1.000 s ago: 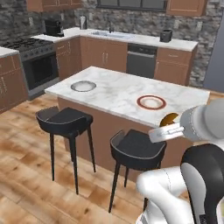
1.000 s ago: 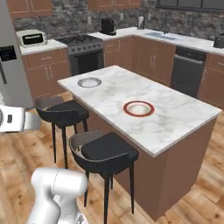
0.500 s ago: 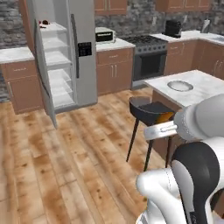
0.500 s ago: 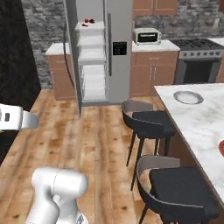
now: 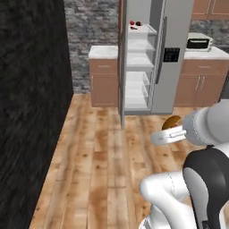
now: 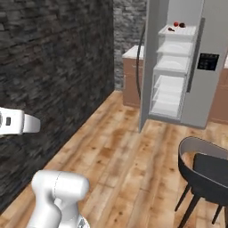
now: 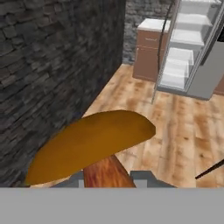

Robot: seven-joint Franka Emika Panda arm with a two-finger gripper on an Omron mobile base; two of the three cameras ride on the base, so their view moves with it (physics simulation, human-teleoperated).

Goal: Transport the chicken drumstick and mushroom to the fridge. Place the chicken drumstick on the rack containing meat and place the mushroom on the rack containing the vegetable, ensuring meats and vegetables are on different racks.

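My gripper (image 7: 107,175) is shut on the mushroom (image 7: 94,142), whose wide golden-brown cap sits over a reddish-brown stem between the fingers. In the left base view the mushroom (image 5: 171,121) sits above the gripper (image 5: 167,135), in front of my white arm. The grey fridge (image 5: 176,31) stands open ahead, its white shelves showing. On its top rack lie a red ball, the vegetable (image 6: 176,23), and a dark meat chunk (image 6: 182,25) side by side. A small brown thing (image 6: 170,29) lies in front of them; I cannot tell if it is the chicken drumstick.
The open fridge door (image 6: 149,58) with its dark curved handle juts toward me. A dark stone wall (image 6: 53,71) runs along the left. A black bar stool (image 6: 207,171) stands at lower right. Wood floor (image 5: 103,152) lies between me and the fridge.
The base has turned and driven, so the views swung from the kitchen island to the open fridge, which is now closer. The gripper stays shut on the mushroom.
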